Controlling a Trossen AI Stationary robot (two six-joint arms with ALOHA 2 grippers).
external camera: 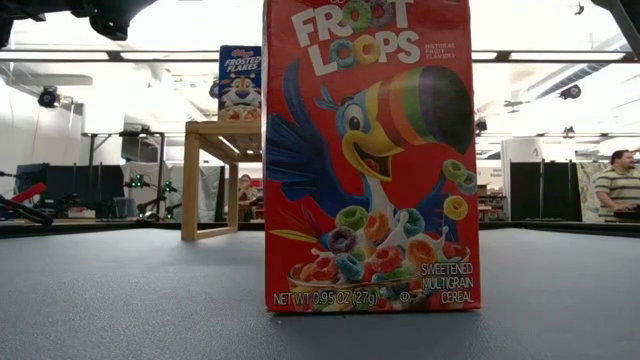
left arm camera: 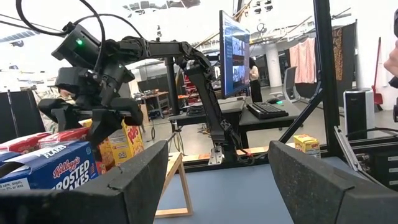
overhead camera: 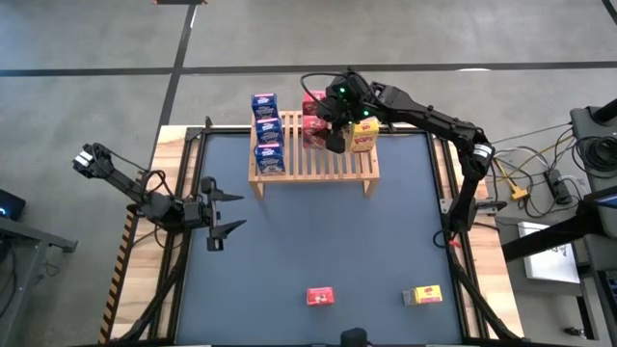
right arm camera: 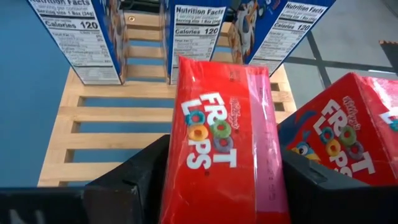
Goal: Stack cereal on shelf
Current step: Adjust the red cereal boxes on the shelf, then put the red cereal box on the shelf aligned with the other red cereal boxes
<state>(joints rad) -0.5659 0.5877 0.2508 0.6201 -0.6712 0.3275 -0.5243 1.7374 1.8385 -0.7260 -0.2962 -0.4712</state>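
Note:
The wooden slatted shelf (overhead camera: 313, 166) stands at the table's far middle. Three blue cereal boxes (overhead camera: 268, 132) stand upright in a row on its left part, also seen from behind as blue boxes (right arm camera: 193, 34) in the right wrist view. My right gripper (overhead camera: 335, 135) hangs over the shelf's middle, shut on a red box (right arm camera: 217, 143). A second red box (right arm camera: 348, 134) sits right beside it. A yellow box stands on the shelf's right part. My left gripper (overhead camera: 220, 207) waits open over the table's left side. My right gripper pinches the red box between its two fingers (right arm camera: 130, 186), one on each long side (right arm camera: 177, 186). They come from above, pointing down at the slats. The box stands beside the blue row, in front of the other red box. Whether its base rests on the slats stays hidden.
One red box (overhead camera: 320, 296) and one yellow box (overhead camera: 422, 295) stand near the table's near edge; that red box (external camera: 365, 150) fills the low view. Open blue mat lies between them and the shelf. A dark frame rims the table, and people sit in the room beyond.

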